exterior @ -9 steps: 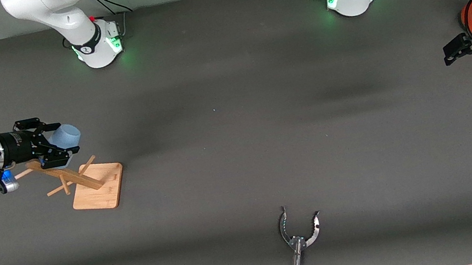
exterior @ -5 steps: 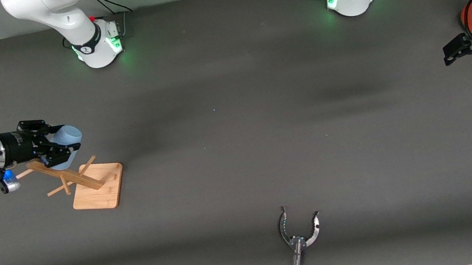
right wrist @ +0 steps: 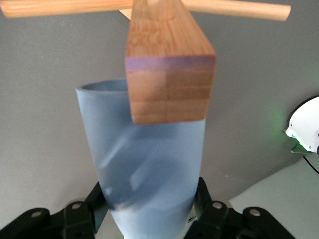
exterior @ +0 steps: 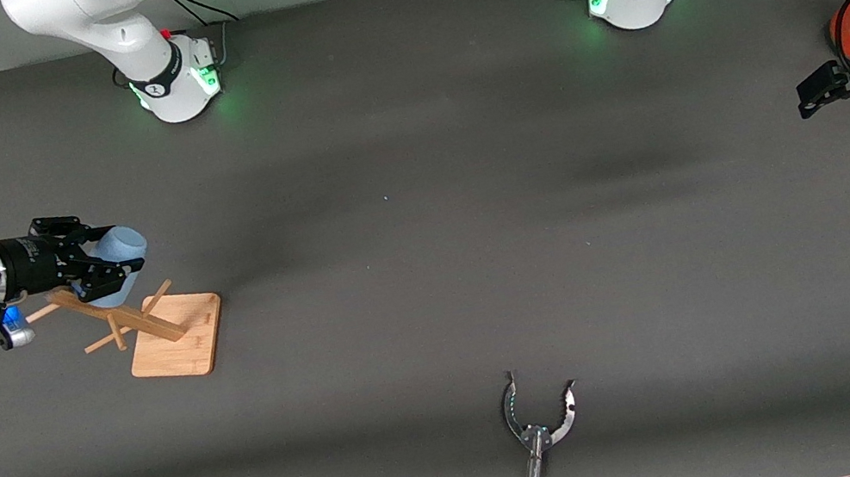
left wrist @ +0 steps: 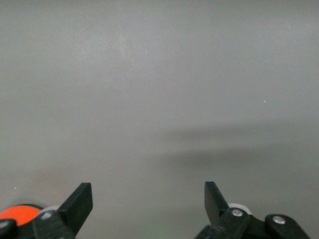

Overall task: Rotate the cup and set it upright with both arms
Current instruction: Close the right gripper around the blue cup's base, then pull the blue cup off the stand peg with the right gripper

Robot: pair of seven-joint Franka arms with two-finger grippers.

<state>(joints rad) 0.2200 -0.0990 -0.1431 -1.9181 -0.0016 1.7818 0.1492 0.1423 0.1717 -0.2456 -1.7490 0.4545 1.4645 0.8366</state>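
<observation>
Gripping smooth tapered cup [exterior: 121, 248]: right gripper [exterior: 98, 261]; left gripper [exterior: 813, 96] agape.

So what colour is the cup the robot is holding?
Light blue. The cup, held in the right gripper, shows best in the right wrist view.

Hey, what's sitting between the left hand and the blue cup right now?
Nothing: in the front view only bare table stretches between the left hand and the cup, which the right hand holds over the wooden rack.

High front camera facing both arm bases at twelve o'clock, left wrist camera looking over bare table [left wrist: 159, 89], right wrist camera close on cup [right wrist: 149, 174] and wooden rack [right wrist: 167, 69], both shared with front view
</observation>
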